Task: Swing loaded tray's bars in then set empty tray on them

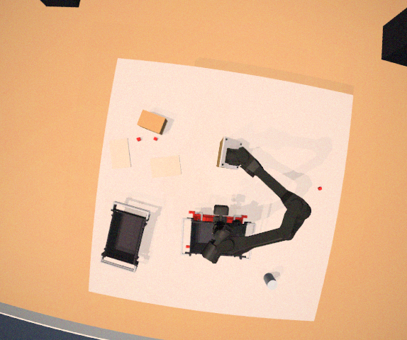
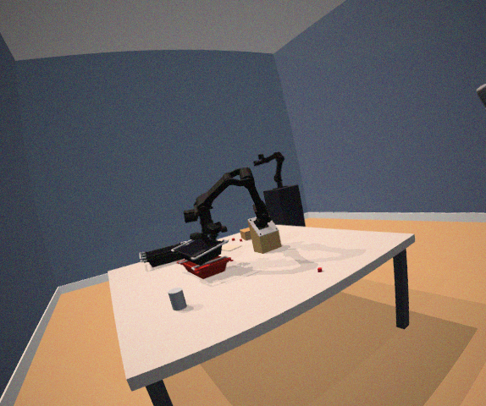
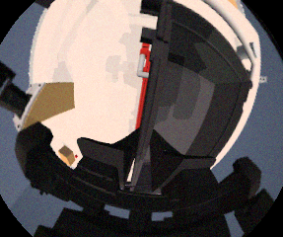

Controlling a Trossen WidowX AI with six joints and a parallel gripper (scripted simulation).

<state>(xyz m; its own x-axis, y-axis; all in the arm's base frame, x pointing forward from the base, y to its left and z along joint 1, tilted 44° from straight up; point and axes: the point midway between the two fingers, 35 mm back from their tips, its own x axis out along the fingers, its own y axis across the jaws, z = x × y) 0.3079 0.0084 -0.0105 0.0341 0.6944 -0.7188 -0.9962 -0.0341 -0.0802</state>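
Note:
A red tray point(image 1: 207, 218) point(image 2: 208, 268) point(image 3: 141, 99) stands on the table, mostly hidden under a black tray. Parts of its grey wire bars show inside its ends, over the rim, in the top view; one end of a bar point(image 3: 141, 65) shows in the wrist view. Its load is hidden. The black tray point(image 1: 198, 234) point(image 2: 196, 249) point(image 3: 192, 96) looks empty and sits above it, shifted off its far edge, with its own bars outward. My gripper point(image 1: 221, 226) point(image 3: 147, 130) is shut on the black tray's long side wall. Whether this tray touches the bars is unclear.
Another black tray point(image 1: 125, 232) stands at the left. A box point(image 2: 266, 242) stands under the arm's base. A grey cylinder point(image 1: 270, 280) point(image 2: 177, 299), an orange block point(image 1: 152, 121), two pale flat sheets point(image 1: 120, 154) point(image 1: 165, 166) and small red cubes point(image 1: 319, 188) point(image 2: 319, 270) lie around.

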